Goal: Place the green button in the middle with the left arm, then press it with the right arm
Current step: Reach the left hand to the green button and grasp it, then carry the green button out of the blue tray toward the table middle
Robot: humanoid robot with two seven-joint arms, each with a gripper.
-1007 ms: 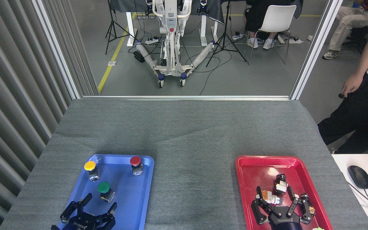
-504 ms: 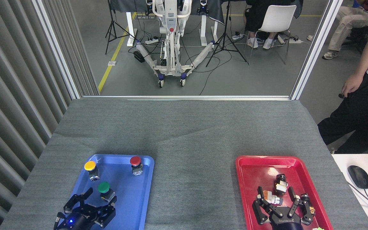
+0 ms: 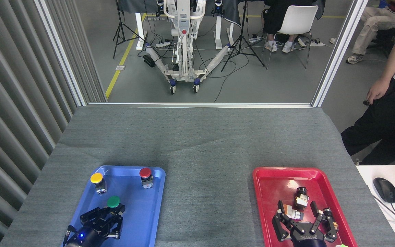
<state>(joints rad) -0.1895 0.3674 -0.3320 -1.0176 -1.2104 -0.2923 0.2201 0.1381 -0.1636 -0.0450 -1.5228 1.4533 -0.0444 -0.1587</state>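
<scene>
1. Your left gripper (image 3: 110,212) sat low over the near end of the blue tray (image 3: 149,219), its black fingers (image 3: 94,215) drawn in around the base of the green button (image 3: 113,202). The green cap stood clear just above the fingertips, at the gripper's 12 o'clock. The fingers looked pressed together on the little block under the cap, though the base itself was mostly hidden behind them.

2. The green button was inside the blue tray, near the tray's middle. The yellow button (image 3: 97,178) stood at its 11 o'clock and the red button (image 3: 145,173) at its 1 o'clock, both near the tray's far edge and well apart from it.

3. The middle (image 3: 207,192) of the grey table cloth, between the two trays, lay at the green button's 3 o'clock.

4. Your right gripper (image 3: 303,216) hung over the near part of the red tray (image 3: 273,178), its claw fingers (image 3: 315,214) spread wide and holding nothing. Small parts lay in that tray: a black-and-silver piece (image 3: 301,198) at the gripper's 12 o'clock and an orange-and-white piece (image 3: 291,212) between the spread fingers. Whether the fingers touched them could not be told.

5. A person (image 3: 389,113) in a white shirt and black trousers stood beyond the table's right edge, at its 2 o'clock. A black computer mouse (image 3: 385,189) rested on a white desk (image 3: 372,173) at the red tray's 3 o'clock.
</scene>
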